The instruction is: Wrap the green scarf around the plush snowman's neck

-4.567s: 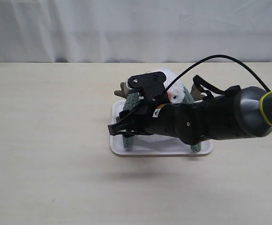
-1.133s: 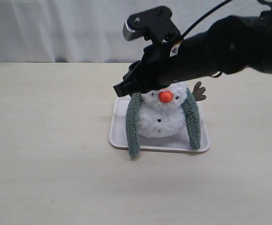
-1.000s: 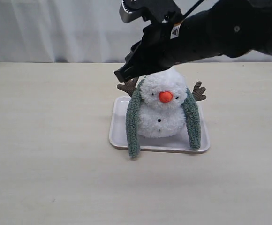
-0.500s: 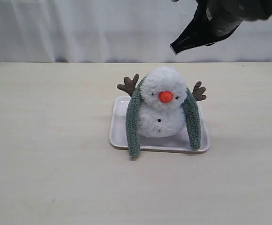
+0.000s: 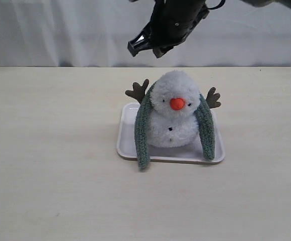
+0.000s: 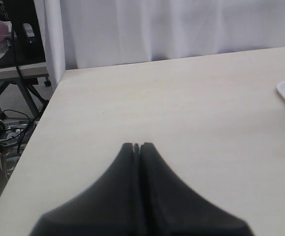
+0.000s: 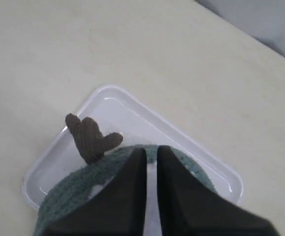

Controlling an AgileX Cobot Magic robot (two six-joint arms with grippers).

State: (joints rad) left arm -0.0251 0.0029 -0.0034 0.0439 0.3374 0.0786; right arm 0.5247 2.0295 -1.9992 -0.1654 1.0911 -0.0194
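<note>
The left end effector (image 6: 138,146) is being held pressed together, empty, over the bare desk (image 6: 182,108). On the white tray (image 5: 128,145) the plush snowman (image 5: 173,131) is being kept upright, and the green scarf (image 5: 142,133) is being carried behind its neck, both ends hanging down its sides to the tray's front rim. Above, the right end effector (image 5: 144,49) is being held pressed together, gripping nothing.

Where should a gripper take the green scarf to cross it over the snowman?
Probably the loose end of the scarf on the left of the exterior view, pinched across its width from the outer side: it hangs free, over the tray rim, clear of the snowman.
</note>
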